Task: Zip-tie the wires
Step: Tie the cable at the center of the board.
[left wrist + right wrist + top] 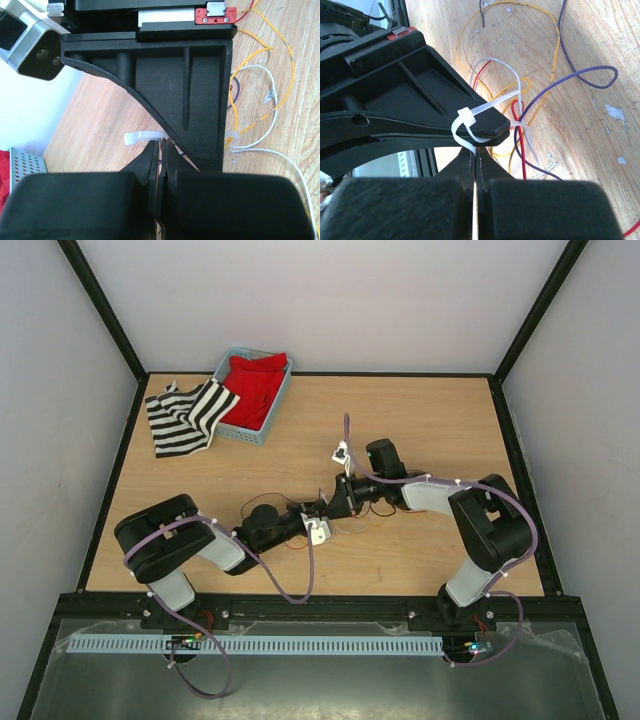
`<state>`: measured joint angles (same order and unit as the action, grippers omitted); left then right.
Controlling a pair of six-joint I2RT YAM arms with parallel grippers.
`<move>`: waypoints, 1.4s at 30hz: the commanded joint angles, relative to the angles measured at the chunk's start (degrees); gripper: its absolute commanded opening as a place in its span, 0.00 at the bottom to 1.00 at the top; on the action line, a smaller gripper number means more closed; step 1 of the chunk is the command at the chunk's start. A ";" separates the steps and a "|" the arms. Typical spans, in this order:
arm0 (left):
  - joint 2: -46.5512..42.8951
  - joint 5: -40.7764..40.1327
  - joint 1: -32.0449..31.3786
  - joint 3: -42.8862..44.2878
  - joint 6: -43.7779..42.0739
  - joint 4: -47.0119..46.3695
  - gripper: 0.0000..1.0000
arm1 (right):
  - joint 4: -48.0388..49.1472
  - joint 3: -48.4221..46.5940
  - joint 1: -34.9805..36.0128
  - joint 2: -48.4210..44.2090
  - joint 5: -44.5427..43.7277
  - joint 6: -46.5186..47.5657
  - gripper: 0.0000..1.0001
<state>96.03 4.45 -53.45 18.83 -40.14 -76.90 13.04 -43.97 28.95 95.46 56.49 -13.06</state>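
The counter (pixel 400 420) is bearing both arms at its middle; the left tool (pixel 161 150) and right tool (pixel 474 157) are meeting nose to nose there, both pinched tight, probably to cinch the fastening; the wires (pixel 520 112) are lying looped on the wood just beside the tips; the zip tie (pixel 462 122) is curling over the left tool's tip, its tail running into the right tool's grip; black fingers are hiding whether it is encircling any strand, and whatever the left tool is pinching is too thin to name.
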 commanded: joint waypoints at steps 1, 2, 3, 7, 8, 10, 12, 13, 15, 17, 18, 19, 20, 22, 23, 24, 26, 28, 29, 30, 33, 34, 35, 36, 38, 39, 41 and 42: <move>-0.74 2.33 -1.21 0.03 -0.59 -1.93 0.00 | 0.39 -2.61 -0.68 0.58 0.65 0.78 0.00; -0.63 2.40 -1.22 -0.01 -0.63 -1.93 0.00 | 0.34 -2.67 -0.76 0.60 0.74 0.76 0.00; -0.54 2.33 -1.29 0.06 -0.76 -1.93 0.00 | 0.35 -2.78 -0.78 0.68 0.73 0.79 0.00; -0.48 2.32 -1.48 0.10 -0.82 -1.93 0.00 | 0.32 -3.03 -0.88 0.99 0.85 0.78 0.00; -0.53 2.39 -1.48 0.12 -0.82 -1.93 0.00 | 0.32 -3.05 -0.91 1.04 0.90 0.76 0.00; -0.52 2.32 -1.47 0.09 -0.49 -1.93 0.00 | 0.33 -3.01 -0.96 1.13 0.96 0.59 0.00; -0.53 2.36 -1.48 0.29 0.25 -1.93 0.00 | 0.38 -2.83 -0.98 0.93 1.12 0.36 0.00; -0.53 2.28 -1.44 0.41 0.72 -1.93 0.00 | 0.37 -2.61 -0.95 0.75 1.08 0.32 0.00; -0.49 1.72 -1.41 0.54 1.46 -1.93 0.00 | 0.03 -2.05 -0.93 0.21 0.93 0.51 0.00; -0.53 1.38 -1.16 0.53 2.18 -1.93 0.00 | -0.37 -1.42 -0.95 -0.53 0.99 0.98 0.00; -0.56 1.28 -0.95 0.55 2.69 -1.93 0.00 | -0.70 -1.11 -0.93 -0.84 1.01 1.28 0.00; -0.63 1.43 -0.63 0.53 3.30 -1.98 0.00 | -0.95 -0.86 -0.97 -1.16 0.95 1.67 0.00; -0.78 1.56 -0.42 0.51 3.91 -1.96 0.00 | -1.07 -0.55 -0.96 -1.42 0.98 1.86 0.00; -0.95 2.16 0.06 0.42 4.87 -1.94 0.00 | -1.11 0.07 -0.98 -2.17 0.99 2.26 0.02; -0.94 2.31 0.22 0.36 5.16 -1.93 0.00 | -1.09 0.36 -0.99 -2.59 0.98 2.33 0.02; -1.00 2.45 0.32 0.43 5.18 -1.93 0.00 | -1.15 0.61 -0.92 -3.05 0.99 2.46 0.02; -0.80 2.39 0.58 0.49 5.47 -1.93 0.00 | -1.09 1.03 -0.98 -3.84 0.93 2.66 0.04; -0.74 2.62 0.91 0.51 5.97 -1.93 0.00 | -1.24 1.53 -0.92 -4.64 0.90 2.94 0.05; -0.70 2.74 1.04 0.55 6.22 -1.93 0.00 | -1.42 1.66 -0.99 -4.93 0.83 3.14 0.06; -0.74 2.97 1.13 0.59 6.43 -1.93 0.00 | -1.58 1.82 -0.92 -5.09 0.82 3.32 0.07; -0.76 3.35 1.20 0.79 6.68 -1.93 0.00 | -1.57 2.06 -0.92 -4.99 0.86 3.35 0.12; -0.76 3.48 1.24 0.77 6.73 -1.93 0.00 | -1.58 2.10 -0.96 -4.73 0.97 3.31 0.14; -0.84 3.66 1.24 0.84 6.74 -1.93 0.00 | -1.61 2.16 -0.95 -4.56 1.13 3.29 0.15; -0.92 3.64 1.24 0.78 6.74 -1.93 0.00 | -1.68 2.15 -0.94 -4.50 1.24 3.30 0.15; -1.09 3.67 1.24 0.82 6.74 -1.98 0.00 | -1.75 2.16 -0.93 -4.58 1.03 3.39 0.16; -1.11 3.65 1.24 0.83 6.74 -1.94 0.00 | -1.83 2.13 -0.96 -4.65 0.93 3.46 0.16; -1.19 3.74 1.24 0.86 6.74 -1.93 0.00 | -2.14 2.14 -0.94 -4.78 0.67 3.55 0.16; -1.19 3.79 1.24 0.90 6.72 -1.93 0.00 | -2.28 2.02 -0.92 -4.80 0.61 3.75 0.16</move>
<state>95.98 6.52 -52.31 18.92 -34.20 -77.10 11.57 -42.19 28.45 91.92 56.82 -10.44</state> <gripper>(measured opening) 0.001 0.162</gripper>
